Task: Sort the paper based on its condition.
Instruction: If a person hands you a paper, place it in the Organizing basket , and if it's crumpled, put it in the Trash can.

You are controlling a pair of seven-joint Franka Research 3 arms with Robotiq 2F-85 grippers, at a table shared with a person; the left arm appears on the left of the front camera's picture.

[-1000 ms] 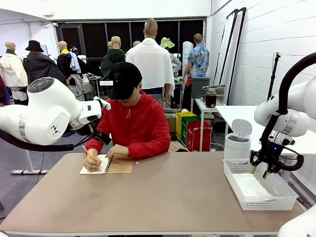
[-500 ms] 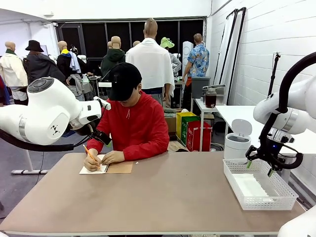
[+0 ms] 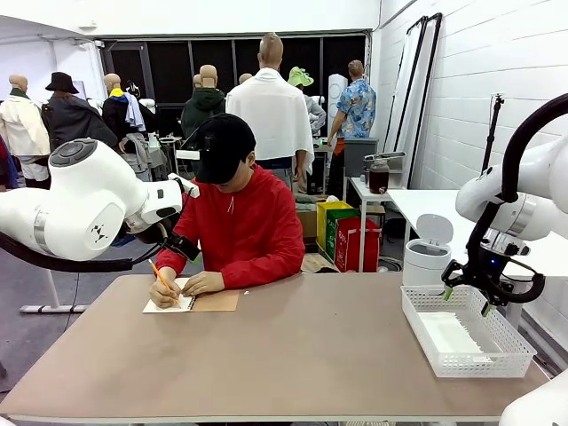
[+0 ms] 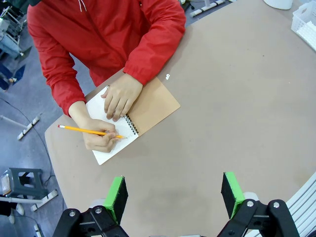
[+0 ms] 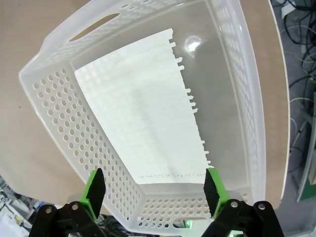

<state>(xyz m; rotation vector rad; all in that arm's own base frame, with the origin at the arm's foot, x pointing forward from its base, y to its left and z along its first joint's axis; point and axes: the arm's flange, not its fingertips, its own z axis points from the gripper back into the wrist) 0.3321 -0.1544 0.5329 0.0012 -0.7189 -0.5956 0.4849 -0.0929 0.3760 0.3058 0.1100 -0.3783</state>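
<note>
Paper (image 5: pixel 143 103), one white sheet with a ragged torn edge, lies flat on the floor of the basket (image 5: pixel 54 113) at the right end of the table (image 3: pixel 293 355). The table's broad middle is bare, open room for either arm. The basket sits near the table's right edge. The right gripper (image 3: pixel 465 302) hangs over it, jaws wide and empty. I judge the drop made. A straight rise suits now, so that no pad catches a perforated wall or drags the sheet. The left gripper (image 4: pixel 174 178), jaws wide and empty, hangs above the table near the notebook (image 4: pixel 148 106), where the person writes with a pencil (image 4: pixel 89 131); keep well off those hands.
</note>
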